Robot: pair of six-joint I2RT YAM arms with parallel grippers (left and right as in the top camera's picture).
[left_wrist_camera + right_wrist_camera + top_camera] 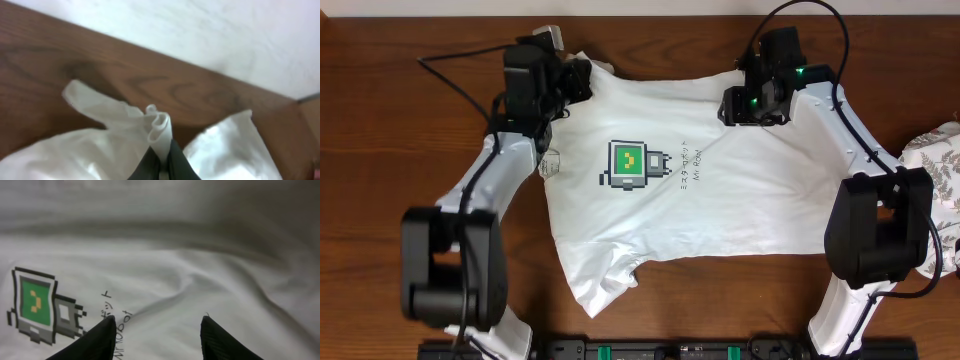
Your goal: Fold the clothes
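A white T-shirt [720, 190] with a green pixel-computer print [628, 165] lies spread on the wooden table. My left gripper [570, 85] is at the shirt's far-left corner and is shut on a pinched fold of its white cloth [161, 131]. My right gripper [732, 108] hovers over the shirt's far-right part, open and empty. In the right wrist view its two fingers [157, 322] stand apart over the cloth [210, 275] beside the print [35, 302].
A leaf-patterned cloth [938, 165] lies at the table's right edge beside the right arm. The wooden table [410, 160] shows bare to the left of the shirt. A black rail [660, 350] runs along the front edge.
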